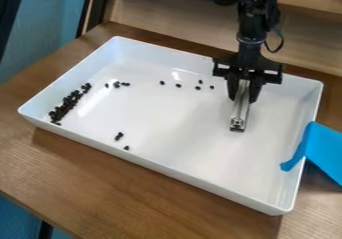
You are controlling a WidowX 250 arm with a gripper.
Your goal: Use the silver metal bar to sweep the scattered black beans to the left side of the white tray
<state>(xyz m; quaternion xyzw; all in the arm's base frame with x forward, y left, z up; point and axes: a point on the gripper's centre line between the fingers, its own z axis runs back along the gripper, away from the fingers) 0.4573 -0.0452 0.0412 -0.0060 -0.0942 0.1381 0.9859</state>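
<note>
Gripper (242,99) clasping a metal bar (239,117), end down, toward 3 o'clock in the white tray (167,171). Sweeping likely wants the bar low and slow, lest it skip over the black bits: strays (178,85) near 12 o'clock, a few more at 8, then the crowded row (67,106) toward 9. Floor contact is unclear; the bar's gripped end is partly hidden, and crowded bits merge.
</note>
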